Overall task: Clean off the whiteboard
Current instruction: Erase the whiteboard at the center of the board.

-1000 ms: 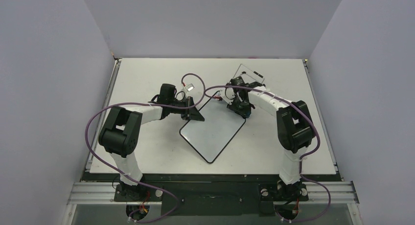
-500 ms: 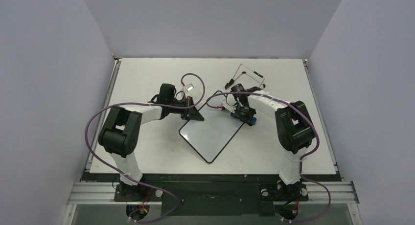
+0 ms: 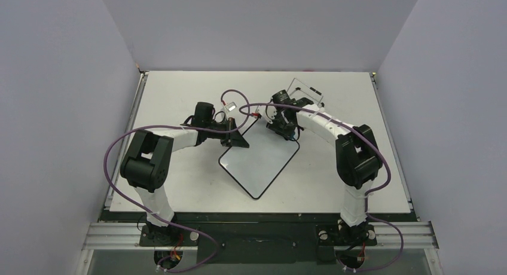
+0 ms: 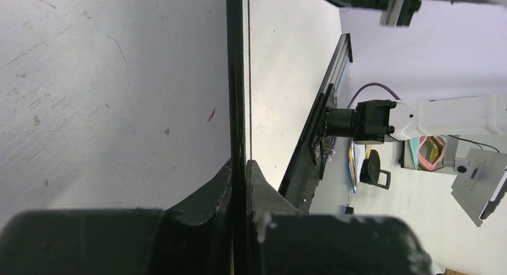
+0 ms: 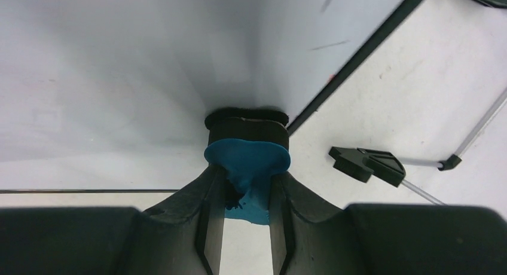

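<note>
Whiteboard (image 3: 260,161) lies skewed at centre of table (image 3: 179,179). Left claw (image 3: 235,140) reaches in low, pinched tight on its left rim. Right claw (image 3: 286,130) angled down, gripping blue eraser (image 5: 248,161) against the right corner.

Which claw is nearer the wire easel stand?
Right. The right claw, gripping the blue eraser, sits just beside the easel stand; the left claw clamps the whiteboard at its left edge, farther off.

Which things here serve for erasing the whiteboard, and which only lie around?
For the job: whiteboard; blue eraser, held in the right gripper; left gripper, clamped on the board's edge.
Lying about: wire easel stand, on the table.
</note>
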